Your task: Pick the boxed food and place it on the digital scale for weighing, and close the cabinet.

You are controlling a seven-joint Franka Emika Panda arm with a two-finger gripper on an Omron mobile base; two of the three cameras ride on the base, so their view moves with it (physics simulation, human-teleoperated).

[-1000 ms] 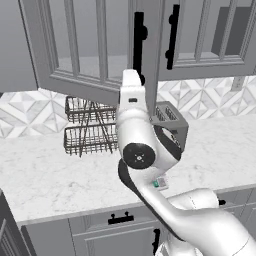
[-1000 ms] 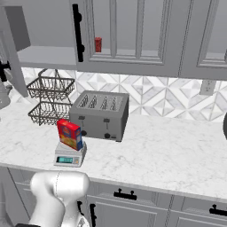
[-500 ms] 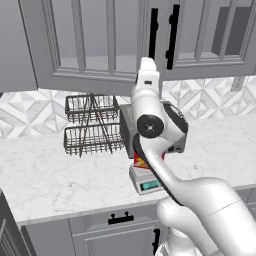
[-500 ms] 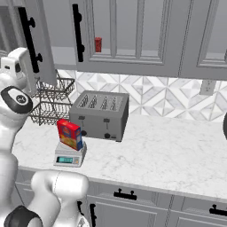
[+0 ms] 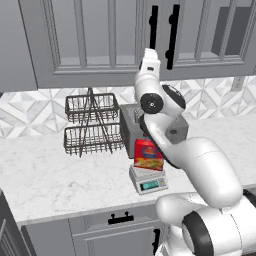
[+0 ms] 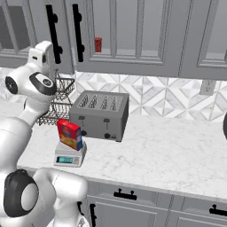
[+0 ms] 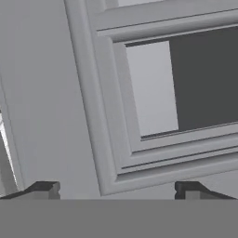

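The boxed food point(image 5: 147, 154) point(image 6: 69, 134), red with a yellow picture, stands upright on the digital scale point(image 5: 148, 181) point(image 6: 68, 155) near the counter's front edge. My arm reaches up from there, and my gripper point(image 5: 150, 55) point(image 6: 41, 52) rests against the grey cabinet door point(image 5: 100, 40) just left of its two black bar handles point(image 5: 154, 27). Close up in the hand view, the panelled door point(image 7: 139, 102) lies right in front of my open gripper point(image 7: 116, 189). Nothing is between the fingertips point(image 7: 44, 188). In both base views the door looks flush with the one beside it.
A grey four-slot toaster point(image 6: 101, 114) stands behind the scale. A two-tier wire basket rack point(image 5: 92, 122) sits to its left. A small red can point(image 6: 98, 44) shows behind the cabinet glass. Drawers with a horizontal black handle point(image 5: 121, 218) run below the counter.
My arm was already up at the cabinet and has swung in towards it. The open left door has swung round with it and now lines up with its neighbour. Box and scale have stayed put.
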